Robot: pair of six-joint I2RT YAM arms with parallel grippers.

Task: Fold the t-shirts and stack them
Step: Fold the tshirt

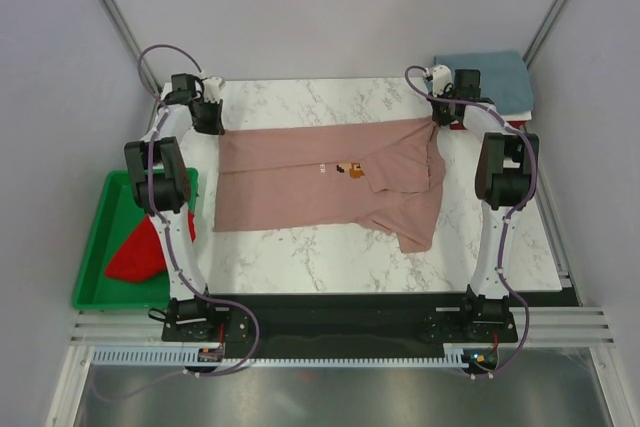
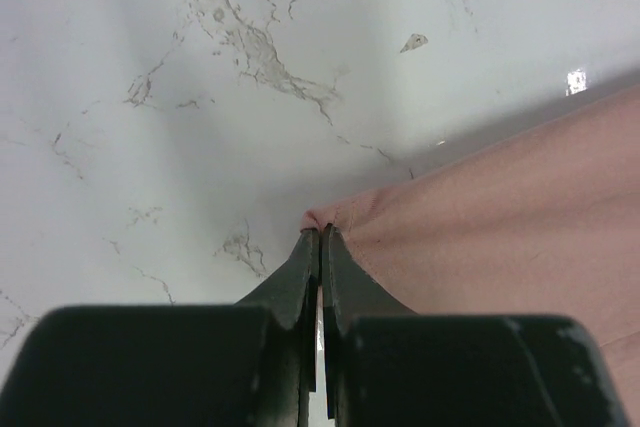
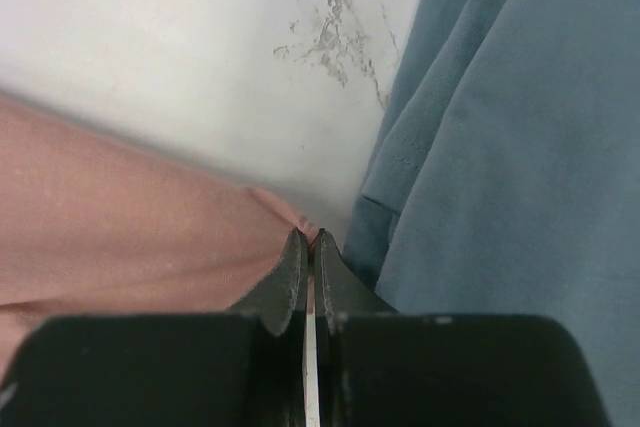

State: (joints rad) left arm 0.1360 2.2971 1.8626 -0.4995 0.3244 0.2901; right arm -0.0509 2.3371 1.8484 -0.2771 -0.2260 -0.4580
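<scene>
The left gripper (image 2: 320,239) is pinched tight on a small bunched corner of the pink shirt (image 2: 520,217); no gap shows between its dark, tapered fingers. The right gripper (image 3: 308,243) is clamped the same way on the shirt's opposite far corner, with a tiny nub of pink cloth poking past the tips. In both wrist views the black gripper body blocks the lower part, so the cloth beneath it is hidden.

From above, the pink shirt (image 1: 320,182) lies spread flat across the middle of the table (image 1: 300,102), stretched between the left gripper (image 1: 213,127) and the right gripper (image 1: 440,119) at the far edge. Its right side is folded over and rumpled, with one flap hanging toward the near edge. The print at its centre is too small to read.

The blue shirt (image 1: 490,77) sits folded at the far right corner, just beside the right gripper, its hem stitched and softly creased (image 3: 500,147). The table is glossy white marble with grey veins.

The red shirt (image 1: 140,252) lies crumpled in the green tray (image 1: 90,272) on the left, partly hidden behind the left arm.
</scene>
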